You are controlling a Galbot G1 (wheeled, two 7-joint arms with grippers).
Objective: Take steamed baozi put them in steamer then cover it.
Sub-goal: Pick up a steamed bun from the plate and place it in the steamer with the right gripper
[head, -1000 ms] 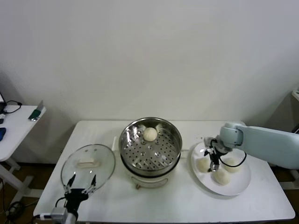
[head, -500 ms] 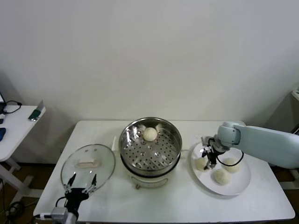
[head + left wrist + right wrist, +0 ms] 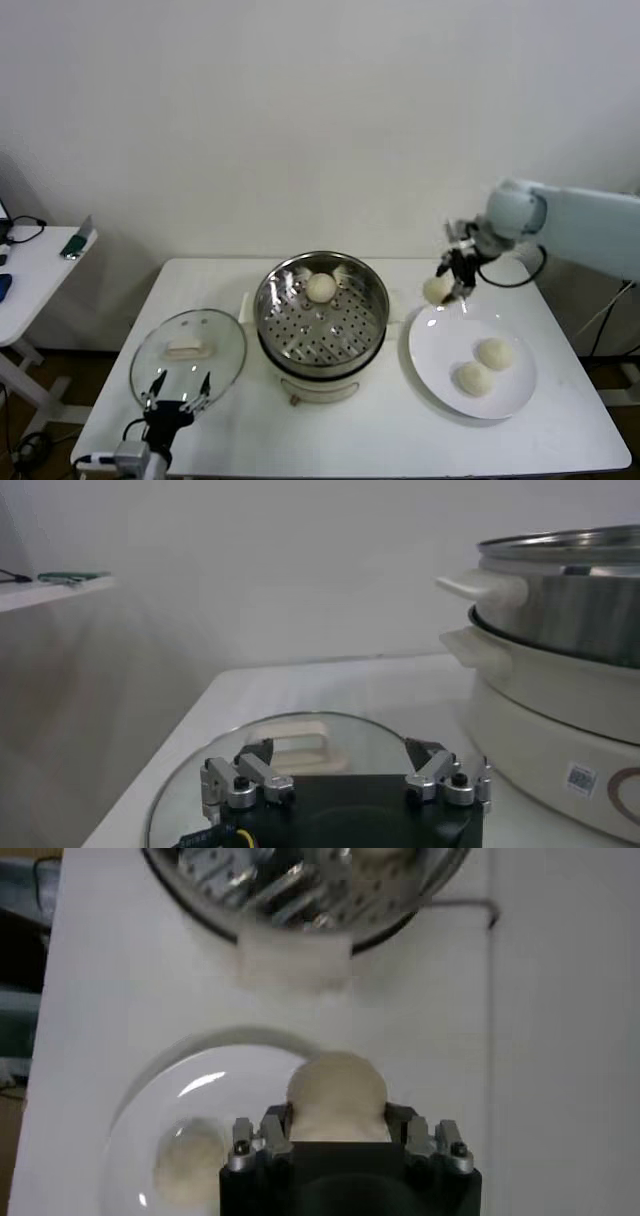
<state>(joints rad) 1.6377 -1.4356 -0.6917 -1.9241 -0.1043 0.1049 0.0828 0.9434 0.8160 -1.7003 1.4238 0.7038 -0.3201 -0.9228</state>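
A steamed baozi hangs clamped in the right gripper, lifted above the white plate's far-left edge, just right of the steamer. Transport seems underway; next it needs carrying left over the pot's rim. The left gripper waits spread wide by the glass cover.

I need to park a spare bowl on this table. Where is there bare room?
Bare tabletop lies in front of the steamer, between the glass lid and the white plate. The table's right edge beyond the plate is narrower.
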